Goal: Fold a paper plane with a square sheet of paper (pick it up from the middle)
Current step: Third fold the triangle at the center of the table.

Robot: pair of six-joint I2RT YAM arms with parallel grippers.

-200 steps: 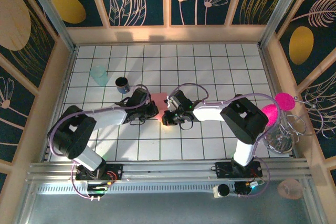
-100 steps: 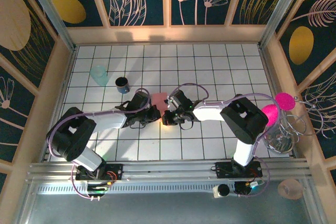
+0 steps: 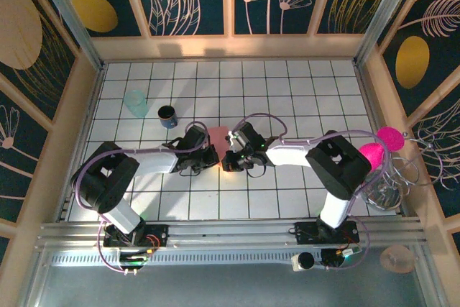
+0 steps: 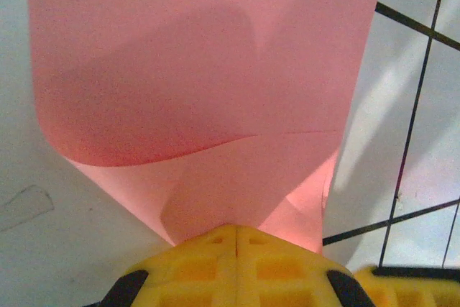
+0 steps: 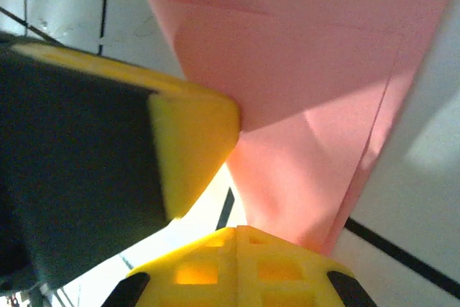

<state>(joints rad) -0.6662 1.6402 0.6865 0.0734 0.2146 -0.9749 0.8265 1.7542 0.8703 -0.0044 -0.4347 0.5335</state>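
Observation:
The square sheet of paper (image 3: 218, 136) is salmon pink and partly folded, lying at the middle of the tiled table between my two grippers. In the left wrist view the paper (image 4: 215, 91) curls up and over in a soft fold. My left gripper (image 4: 236, 229) is shut on its near edge, and creases fan out from the closed tips. My left gripper (image 3: 210, 154) sits at the sheet's left side. My right gripper (image 3: 229, 159) is at its near right corner. In the right wrist view my right gripper (image 5: 237, 229) is shut. The paper's (image 5: 309, 106) narrow folded corner runs down beside its right tip; I cannot tell whether it is pinched.
A pale teal cup (image 3: 135, 103) and a dark cup (image 3: 167, 115) stand left of the paper. A wire rack (image 3: 392, 177) with two magenta discs (image 3: 390, 137) stands at the right wall. Wooden walls close in the tiled floor (image 3: 287, 91).
My left gripper has edged a little toward the near side of the table. The paper and the right gripper have hardly moved.

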